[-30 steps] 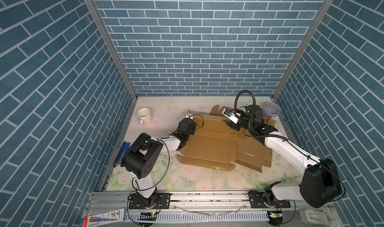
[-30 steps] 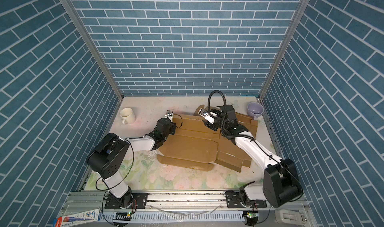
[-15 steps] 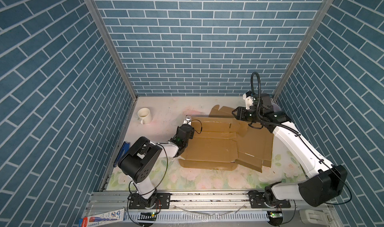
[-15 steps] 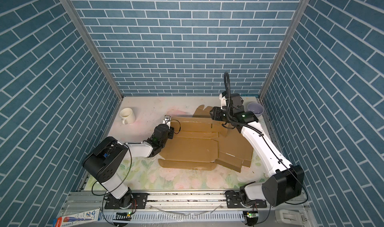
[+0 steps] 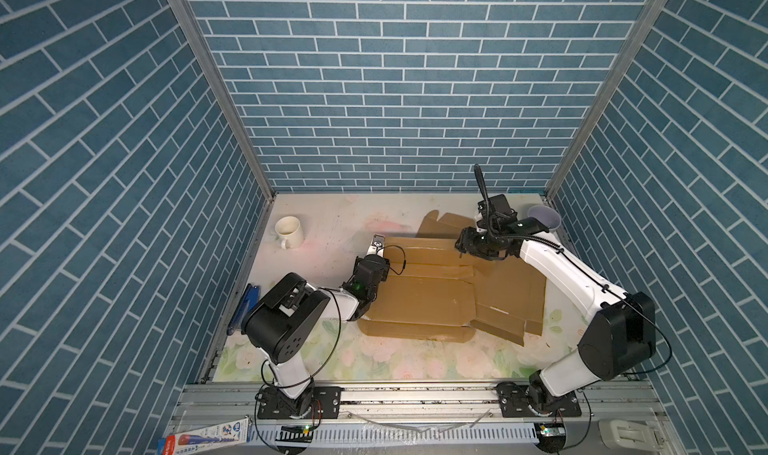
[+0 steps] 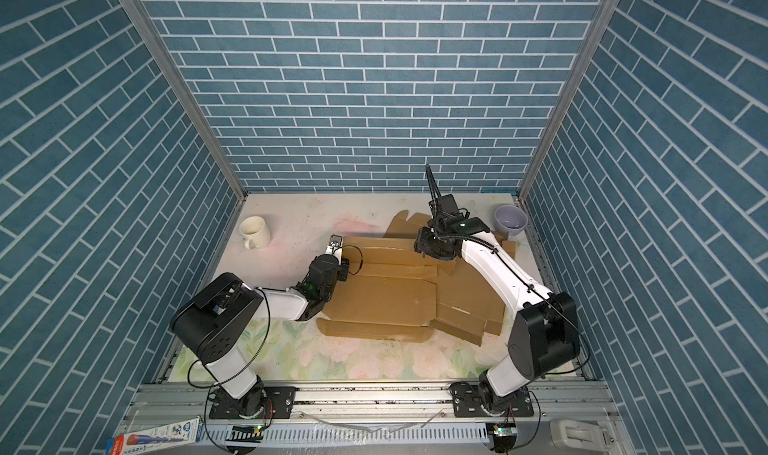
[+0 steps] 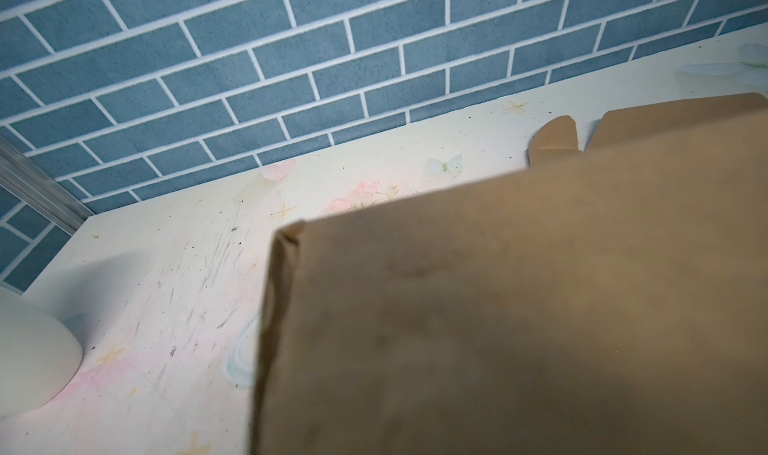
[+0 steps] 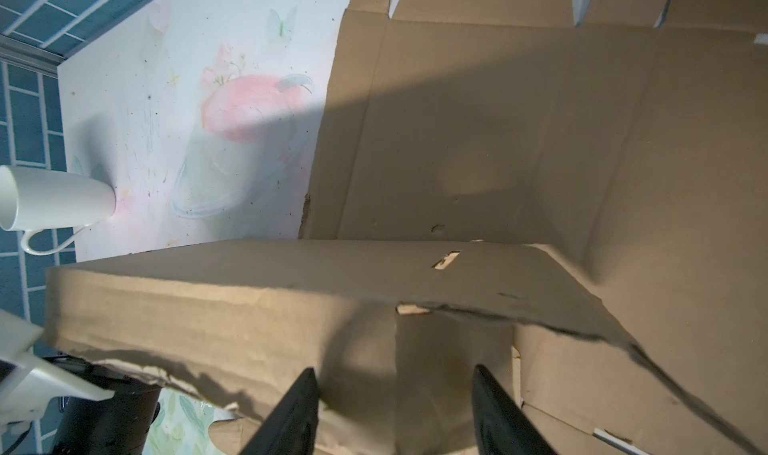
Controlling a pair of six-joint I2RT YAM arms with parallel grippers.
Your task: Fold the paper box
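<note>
The paper box [image 5: 428, 299] is a flat brown cardboard sheet with creased flaps, lying in the middle of the table in both top views [image 6: 386, 299]. My left gripper [image 5: 375, 248] sits low at the sheet's left edge. In the left wrist view the cardboard [image 7: 498, 307] lies blurred and close over the jaws and hides them. My right gripper [image 8: 395, 390] is open, its black fingers [image 8: 309, 394] spread just over a raised strip of the sheet [image 8: 249, 307]. In a top view it [image 6: 419, 247] hangs over the rear part of the sheet.
A white mug [image 5: 289, 230] stands at the back left, and a lavender cup [image 5: 544, 220] at the back right by the wall. A blue object [image 5: 245, 307] lies along the table's left edge. Brick walls close in three sides.
My right gripper rose off the sheet toward the right, then came back down leftward over the rear part. My left gripper drew back toward the front, and the sheet shifted with it.
</note>
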